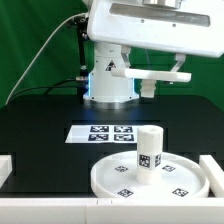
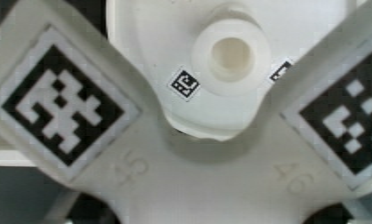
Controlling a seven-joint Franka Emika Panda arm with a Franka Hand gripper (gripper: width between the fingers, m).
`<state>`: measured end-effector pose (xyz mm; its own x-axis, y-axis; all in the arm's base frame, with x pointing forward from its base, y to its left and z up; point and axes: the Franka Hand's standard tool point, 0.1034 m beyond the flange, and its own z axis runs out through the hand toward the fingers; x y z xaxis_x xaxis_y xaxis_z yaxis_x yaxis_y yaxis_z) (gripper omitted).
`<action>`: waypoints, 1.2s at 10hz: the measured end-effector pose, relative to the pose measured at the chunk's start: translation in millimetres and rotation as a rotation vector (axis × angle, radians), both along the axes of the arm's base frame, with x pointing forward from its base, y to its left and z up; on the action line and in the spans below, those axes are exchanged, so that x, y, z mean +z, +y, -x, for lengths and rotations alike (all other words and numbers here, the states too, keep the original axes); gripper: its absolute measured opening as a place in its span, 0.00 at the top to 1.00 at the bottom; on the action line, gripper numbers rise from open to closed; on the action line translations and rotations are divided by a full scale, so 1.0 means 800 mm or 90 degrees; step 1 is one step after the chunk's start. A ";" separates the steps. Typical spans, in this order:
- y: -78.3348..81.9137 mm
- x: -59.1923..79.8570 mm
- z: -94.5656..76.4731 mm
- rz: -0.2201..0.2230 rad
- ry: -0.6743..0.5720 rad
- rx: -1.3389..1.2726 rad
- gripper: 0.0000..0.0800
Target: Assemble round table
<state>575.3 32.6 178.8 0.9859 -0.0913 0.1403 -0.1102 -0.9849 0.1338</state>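
Observation:
The large round disc (image 1: 108, 182) lies at the table's front. The short post (image 1: 149, 148) stands upright on it, tags on its side. The cross-shaped piece (image 1: 158, 73) hangs high above the table, under my gripper (image 1: 140, 62), well above and behind the post. In the wrist view the cross-shaped piece (image 2: 183, 170) fills the picture, with big tags on two of its arms. Between those arms I look down on the post's top (image 2: 227, 58) with its round hole. My fingers are hidden behind the piece.
The marker board (image 1: 104, 133) lies flat on the black table behind the disc. The arm's base (image 1: 108, 88) stands further back. White rails run along the table's left (image 1: 6, 168) and right (image 1: 212, 166) front edges.

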 end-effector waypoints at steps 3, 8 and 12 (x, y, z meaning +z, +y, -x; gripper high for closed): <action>-0.007 -0.009 0.007 -0.002 0.018 -0.013 0.44; 0.018 -0.032 0.012 -0.045 0.077 -0.086 0.44; 0.010 -0.035 0.013 -0.046 0.077 -0.091 0.44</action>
<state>565.3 41.0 150.5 0.9715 -0.2370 0.0089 -0.2369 -0.9679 0.0842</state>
